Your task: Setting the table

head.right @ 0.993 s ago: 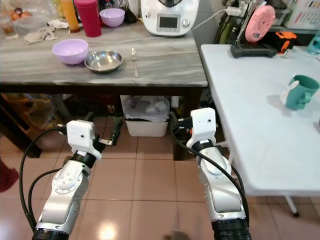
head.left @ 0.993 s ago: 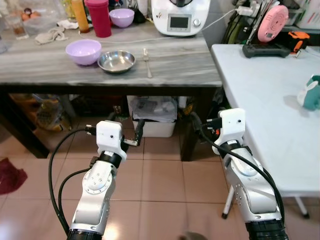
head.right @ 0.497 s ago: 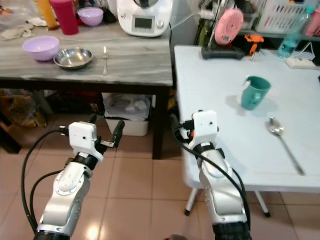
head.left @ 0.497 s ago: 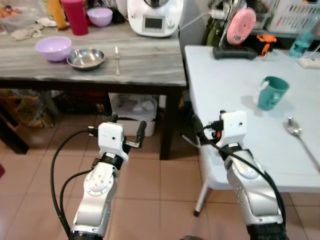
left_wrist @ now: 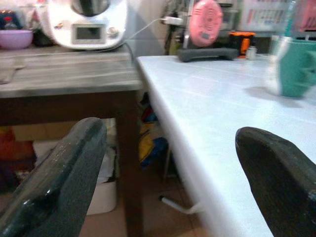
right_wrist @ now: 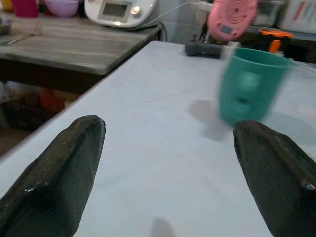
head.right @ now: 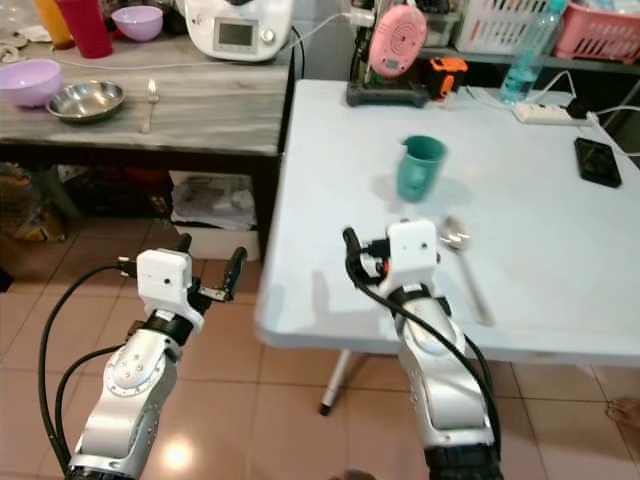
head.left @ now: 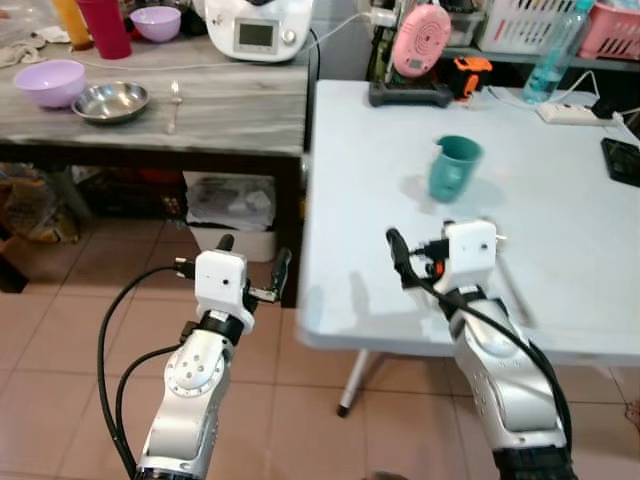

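Observation:
A teal mug (head.left: 455,167) stands upright on the white table (head.left: 380,180). Just behind my right wrist lies a metal spoon (head.right: 462,262), partly hidden. My right gripper (right_wrist: 163,163) hovers open and empty over the table's near part, with the mug beyond it. Off the table's left edge, my left gripper (head.left: 254,258) hangs open and empty above the tile floor. On the grey counter (head.left: 240,110) to the left sit a purple bowl (head.left: 49,82), a steel bowl (head.left: 110,101) and a fork (head.left: 172,103).
A white kitchen machine (head.left: 255,28), a red cup (head.left: 105,22) and a small purple bowl (head.left: 156,22) stand at the counter's back. A pink device (head.left: 425,40), a power strip (head.left: 565,112) and a phone (head.right: 598,161) lie on the table's far side. A bin (head.left: 235,205) sits under the counter.
The camera has swung to the right, from the grey counter to the white table, bringing the mug and spoon into view. Both arms keep the same pose with fingers apart.

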Robot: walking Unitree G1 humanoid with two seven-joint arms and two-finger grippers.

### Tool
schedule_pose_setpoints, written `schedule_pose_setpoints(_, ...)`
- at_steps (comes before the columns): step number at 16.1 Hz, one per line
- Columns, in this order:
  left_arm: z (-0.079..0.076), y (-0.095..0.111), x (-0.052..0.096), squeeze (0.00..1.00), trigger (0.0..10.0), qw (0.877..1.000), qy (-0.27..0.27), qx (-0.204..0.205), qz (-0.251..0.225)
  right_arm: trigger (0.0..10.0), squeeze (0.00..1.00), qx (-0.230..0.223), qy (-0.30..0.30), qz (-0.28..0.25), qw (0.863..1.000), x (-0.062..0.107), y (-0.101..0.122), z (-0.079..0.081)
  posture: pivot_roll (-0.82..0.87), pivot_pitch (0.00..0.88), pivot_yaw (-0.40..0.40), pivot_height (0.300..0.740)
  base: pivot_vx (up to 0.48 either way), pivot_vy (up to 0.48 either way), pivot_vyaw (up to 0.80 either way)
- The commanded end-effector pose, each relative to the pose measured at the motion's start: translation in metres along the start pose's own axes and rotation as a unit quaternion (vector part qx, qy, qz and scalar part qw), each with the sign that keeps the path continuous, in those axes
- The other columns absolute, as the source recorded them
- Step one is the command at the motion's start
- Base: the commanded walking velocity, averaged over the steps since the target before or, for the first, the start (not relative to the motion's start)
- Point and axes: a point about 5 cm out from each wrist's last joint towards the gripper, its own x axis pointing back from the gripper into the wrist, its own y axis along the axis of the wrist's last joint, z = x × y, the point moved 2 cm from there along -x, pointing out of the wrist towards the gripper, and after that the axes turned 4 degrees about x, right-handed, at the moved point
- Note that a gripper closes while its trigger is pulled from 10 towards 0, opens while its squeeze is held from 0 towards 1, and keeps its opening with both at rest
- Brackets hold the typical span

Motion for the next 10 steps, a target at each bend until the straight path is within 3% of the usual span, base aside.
schedule_pose_setpoints(1,-0.0081,0.002,-0.0021,0.0,10.0,1.0,-0.015,-0.003,-0.001,10.0,0.0,0.005,-0.016,0.01,1.0,0.0035,-0.0043,-0.0088,-0.18,0.119,-0.011,0.74,0.0,-0.48,0.0)
schedule_pose_setpoints(4,-0.009,0.0012,-0.0018,0.0,10.0,1.0,-0.017,-0.003,0.001,10.0,0.0,0.004,-0.02,0.013,1.0,0.0036,-0.0052,-0.0098,-0.19,0.118,-0.01,0.74,0.0,-0.48,0.0)
schedule_pose_setpoints(8,-0.0063,0.0,-0.0013,0.0,10.0,1.0,-0.019,0.005,0.001,10.0,0.0,0.004,-0.021,0.017,1.0,0.0039,-0.0069,-0.01,-0.19,0.118,-0.012,0.74,0.0,0.0,0.0)
schedule_pose_setpoints(10,-0.0095,-0.0054,0.0025,0.0,10.0,0.999,-0.047,0.013,0.011,10.0,0.0,0.005,-0.021,0.018,1.0,0.0037,-0.0072,-0.0102,-0.19,0.118,-0.012,0.74,0.0,0.0,0.0)
